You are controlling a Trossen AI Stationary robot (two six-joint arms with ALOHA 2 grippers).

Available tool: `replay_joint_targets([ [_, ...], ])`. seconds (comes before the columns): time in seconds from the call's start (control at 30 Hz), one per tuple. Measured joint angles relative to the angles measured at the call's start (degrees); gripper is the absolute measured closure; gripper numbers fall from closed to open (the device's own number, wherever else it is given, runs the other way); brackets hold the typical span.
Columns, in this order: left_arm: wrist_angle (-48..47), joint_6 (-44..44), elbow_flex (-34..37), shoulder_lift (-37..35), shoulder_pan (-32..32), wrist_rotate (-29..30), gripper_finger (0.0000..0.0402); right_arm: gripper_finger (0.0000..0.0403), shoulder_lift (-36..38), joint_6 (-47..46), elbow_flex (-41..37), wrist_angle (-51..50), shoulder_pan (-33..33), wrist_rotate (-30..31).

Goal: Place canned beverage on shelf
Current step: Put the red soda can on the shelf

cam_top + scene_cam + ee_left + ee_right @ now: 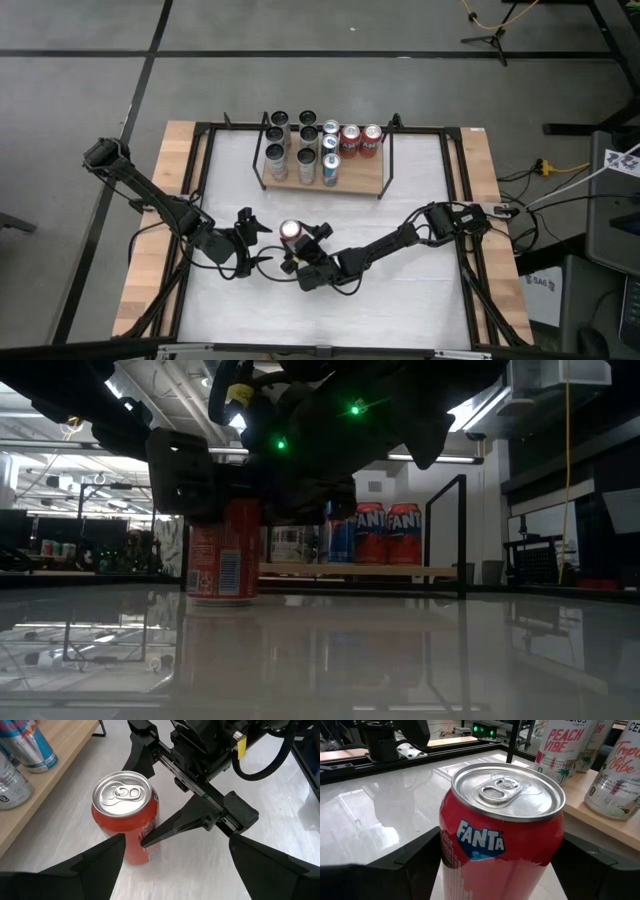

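Red Fanta can [291,232] stands upright on the white tabletop [400,300], well short of the shelf [355,182]. Right pincer [300,245] straddles it, fingers spread, not yet clenched. Left pincer [262,240] waits released alongside. Grasp, lift and shelving remain.

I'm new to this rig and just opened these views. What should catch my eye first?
A red Fanta can stands upright on the white table, mid-front, with the right pincer around it. The open left pincer waits beside it. Behind, the shelf already carries rows of cans.
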State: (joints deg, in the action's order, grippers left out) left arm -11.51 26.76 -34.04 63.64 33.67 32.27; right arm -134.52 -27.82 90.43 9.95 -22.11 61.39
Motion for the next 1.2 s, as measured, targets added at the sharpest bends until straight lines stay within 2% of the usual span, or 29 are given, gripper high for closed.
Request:
replay_joint_targets([
  [0.13,0.00,-0.02,0.00,0.00,0.00,0.00,0.0052,0.0070,0.00,-0.21,0.00,0.02,0.00,0.00],
  [0.3,0.00,0.00,0.00,0.00,0.00,0.00,0.0052,0.0016,0.00,-0.23,0.00,-0.68,0.00,-0.53],
  [0.37,0.00,0.00,0.00,0.00,0.00,0.00,0.0052,0.0009,0.00,-0.38,0.00,0.04,0.00,-0.56],
  [0.87,0.00,0.00,0.00,0.00,0.00,0.02,0.0052,0.0077,0.11,-0.43,0.07,6.20,-0.64,1.89],
  [1.0,-0.02,0.00,0.00,0.00,0.00,0.02,0.0052,0.0089,0.11,-0.29,0.07,5.94,-2.33,7.53],
  [1.2,0.00,0.00,0.00,0.00,0.00,0.02,0.0052,0.0089,0.11,1.40,0.07,6.57,-6.01,22.93],
])
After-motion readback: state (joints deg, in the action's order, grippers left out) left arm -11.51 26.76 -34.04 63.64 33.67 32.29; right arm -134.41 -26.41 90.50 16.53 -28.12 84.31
